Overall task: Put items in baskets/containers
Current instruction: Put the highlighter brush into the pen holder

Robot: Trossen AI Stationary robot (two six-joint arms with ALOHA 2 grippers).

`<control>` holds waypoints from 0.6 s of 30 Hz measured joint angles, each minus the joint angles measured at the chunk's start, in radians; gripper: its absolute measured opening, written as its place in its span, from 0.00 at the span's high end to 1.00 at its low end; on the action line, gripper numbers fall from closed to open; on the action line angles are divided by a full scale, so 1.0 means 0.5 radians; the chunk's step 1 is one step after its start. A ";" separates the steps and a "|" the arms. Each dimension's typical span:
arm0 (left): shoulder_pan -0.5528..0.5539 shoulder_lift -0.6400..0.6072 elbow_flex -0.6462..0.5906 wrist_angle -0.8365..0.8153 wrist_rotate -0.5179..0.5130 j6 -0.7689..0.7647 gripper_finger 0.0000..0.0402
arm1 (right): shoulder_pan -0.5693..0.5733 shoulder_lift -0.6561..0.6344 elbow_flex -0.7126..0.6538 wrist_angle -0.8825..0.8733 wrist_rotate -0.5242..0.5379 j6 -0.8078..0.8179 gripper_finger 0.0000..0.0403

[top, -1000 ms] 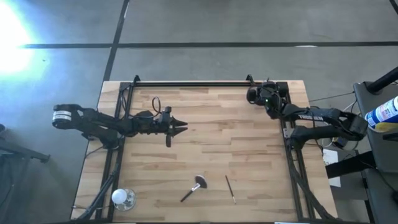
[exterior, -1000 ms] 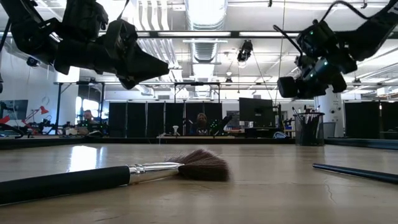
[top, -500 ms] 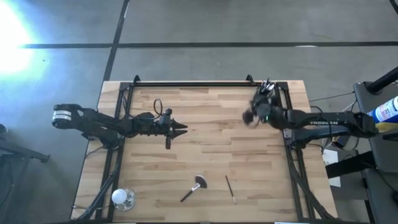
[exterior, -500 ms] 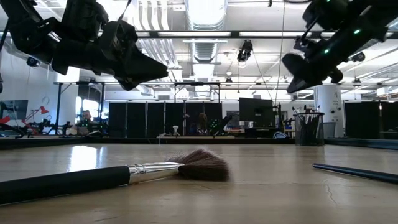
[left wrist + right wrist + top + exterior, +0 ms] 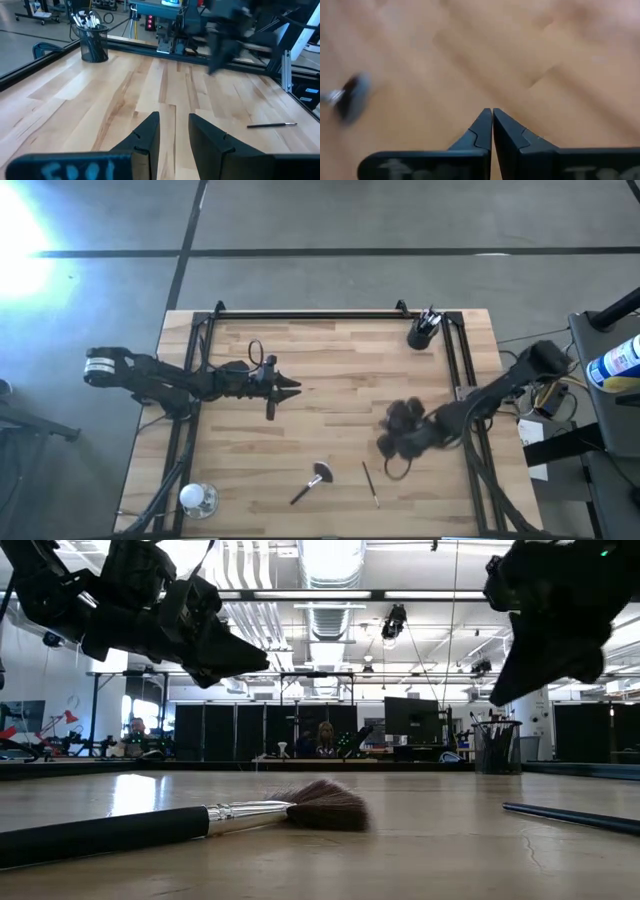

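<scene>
At the table's far right corner stands the dark cup [image 5: 421,336], upright, with several brushes [image 5: 429,317] poking out of its top; the left wrist view shows it as a mesh cup [image 5: 94,42] full of pale-tipped handles. Near the front edge two more brushes lie flat on the wood: the fan brush [image 5: 313,479], its wide head toward the table's middle and its dark handle angled toward the front left, and just to its right, apart from it, a thin brush [image 5: 369,483] lying nearly front to back. From table height the fan brush [image 5: 250,814] fills the foreground with its bristles spread.

Above the wood to the right of centre, the right gripper [image 5: 400,435] hangs blurred, near the thin brush but clear of it; its jaws are pressed together on nothing. The left gripper [image 5: 290,388] hovers over the table's left half, pointing right, jaws parted and empty. A clear glass object [image 5: 198,499] sits at the front left corner.
</scene>
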 joint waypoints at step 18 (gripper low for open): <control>-0.002 0.000 -0.099 -0.032 0.003 0.019 0.76 | 0.001 1.047 1.138 -0.067 -0.441 -0.965 0.77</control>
